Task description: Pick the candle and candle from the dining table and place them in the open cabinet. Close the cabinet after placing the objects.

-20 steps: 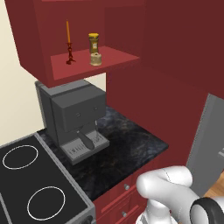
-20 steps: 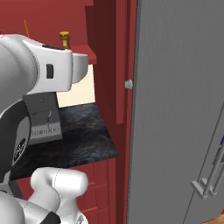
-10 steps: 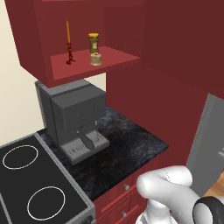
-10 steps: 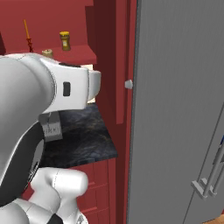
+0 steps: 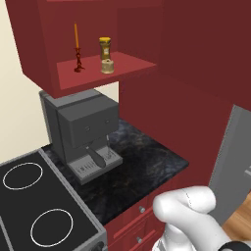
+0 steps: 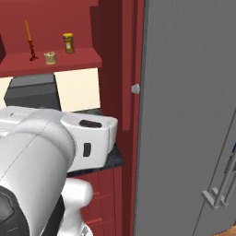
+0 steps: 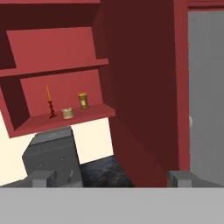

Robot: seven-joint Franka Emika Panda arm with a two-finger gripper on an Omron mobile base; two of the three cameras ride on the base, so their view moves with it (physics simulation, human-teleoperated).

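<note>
The thin orange taper candle (image 5: 76, 48) on its dark red stand and the squat tan jar candle (image 5: 107, 66) both stand on the red shelf of the open wall cabinet (image 5: 132, 62). They are the taper (image 7: 49, 103) and jar candle (image 7: 67, 113) in the hand view, far ahead and to the left. My gripper (image 7: 110, 180) is open and holds nothing, well back from the shelf. The cabinet door (image 7: 142, 109) stands wide open on the right, its silver knob (image 6: 135, 89) facing the fridge. The dining table is out of view.
A taller golden jar (image 5: 104, 48) stands behind the squat candle on the shelf. A grey coffee machine (image 5: 83, 127) sits under the cabinet on the black counter (image 5: 147, 162), beside a stove (image 5: 34, 211). A tall grey fridge (image 6: 193, 115) fills the right side.
In the right base view my arm has swung down and across, and it now uncovers the shelf with both candles. The candles and the door have not moved.
</note>
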